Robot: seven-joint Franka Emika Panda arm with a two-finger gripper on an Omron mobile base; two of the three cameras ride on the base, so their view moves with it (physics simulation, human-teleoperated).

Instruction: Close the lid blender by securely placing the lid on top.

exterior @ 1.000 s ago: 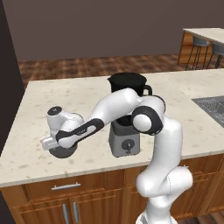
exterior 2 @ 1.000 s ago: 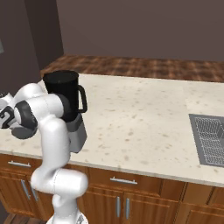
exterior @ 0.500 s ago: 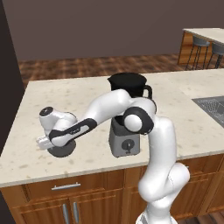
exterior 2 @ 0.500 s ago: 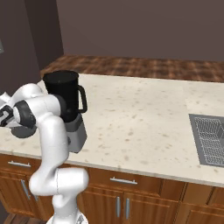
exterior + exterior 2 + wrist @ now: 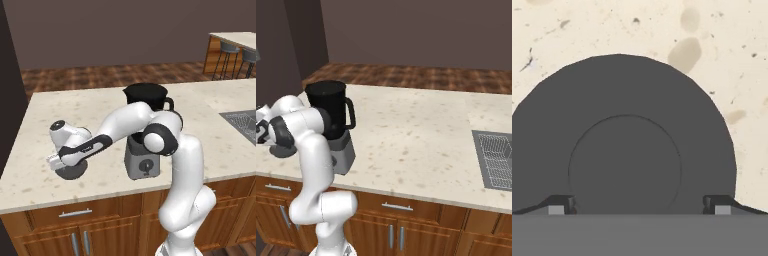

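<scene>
Since a second ago I've dropped the gripper [image 5: 640, 202] lower over the lid [image 5: 624, 145] on the counter [image 5: 100, 115] left of the blender [image 5: 145, 130], fingers spread wide around its centre (nothing pinched yet), so pickup looks next.

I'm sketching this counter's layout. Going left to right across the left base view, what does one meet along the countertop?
The lid lying flat under the hand → the blender, its jar open → the sink basin at the right edge.
</scene>
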